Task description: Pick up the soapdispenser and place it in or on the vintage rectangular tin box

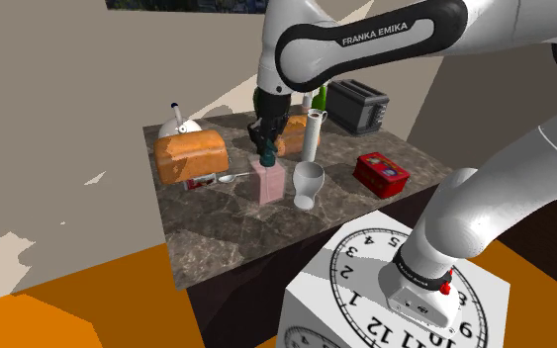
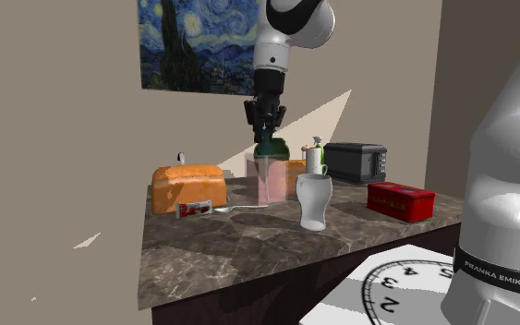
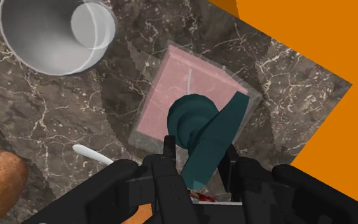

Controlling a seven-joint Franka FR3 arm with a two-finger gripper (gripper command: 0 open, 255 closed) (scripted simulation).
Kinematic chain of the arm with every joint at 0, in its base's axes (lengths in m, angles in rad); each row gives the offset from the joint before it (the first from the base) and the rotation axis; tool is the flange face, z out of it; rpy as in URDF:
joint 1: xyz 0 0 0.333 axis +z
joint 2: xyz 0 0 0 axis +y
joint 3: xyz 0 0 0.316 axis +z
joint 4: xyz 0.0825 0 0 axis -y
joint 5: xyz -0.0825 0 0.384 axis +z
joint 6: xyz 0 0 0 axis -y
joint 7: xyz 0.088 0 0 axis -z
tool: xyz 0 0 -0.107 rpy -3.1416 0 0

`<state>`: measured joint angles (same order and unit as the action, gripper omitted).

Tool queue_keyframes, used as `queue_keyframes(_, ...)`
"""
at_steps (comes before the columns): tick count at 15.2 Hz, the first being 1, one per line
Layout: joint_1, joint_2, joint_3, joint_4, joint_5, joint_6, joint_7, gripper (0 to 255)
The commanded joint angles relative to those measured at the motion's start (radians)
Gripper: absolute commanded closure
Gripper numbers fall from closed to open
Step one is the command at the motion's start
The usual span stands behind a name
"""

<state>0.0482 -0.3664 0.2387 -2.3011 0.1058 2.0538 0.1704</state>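
Note:
The soap dispenser has a clear pink square body and a dark teal pump head. It stands upright in the middle of the dark marble counter. My black gripper comes straight down from above and is shut on the teal pump head, whose spout sticks out between the fingers. I cannot tell whether the base still touches the counter. The red rectangular tin box lies closed toward the shoulder view's right, a short way past a white goblet.
A white goblet stands between dispenser and tin. A bread loaf, a spoon and a kettle lie on the other side. Behind are a tall white vase, a green bottle and a toaster.

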Motion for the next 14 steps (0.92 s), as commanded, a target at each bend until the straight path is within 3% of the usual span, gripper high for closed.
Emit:
queue_keyframes(1, -0.001, -0.005, -0.002, 0.021, -0.001, -0.026, 0.0, 255)
queue_keyframes(14, -0.005, -0.016, -0.013, 0.176, -0.007, -0.192, 0.003, 255)
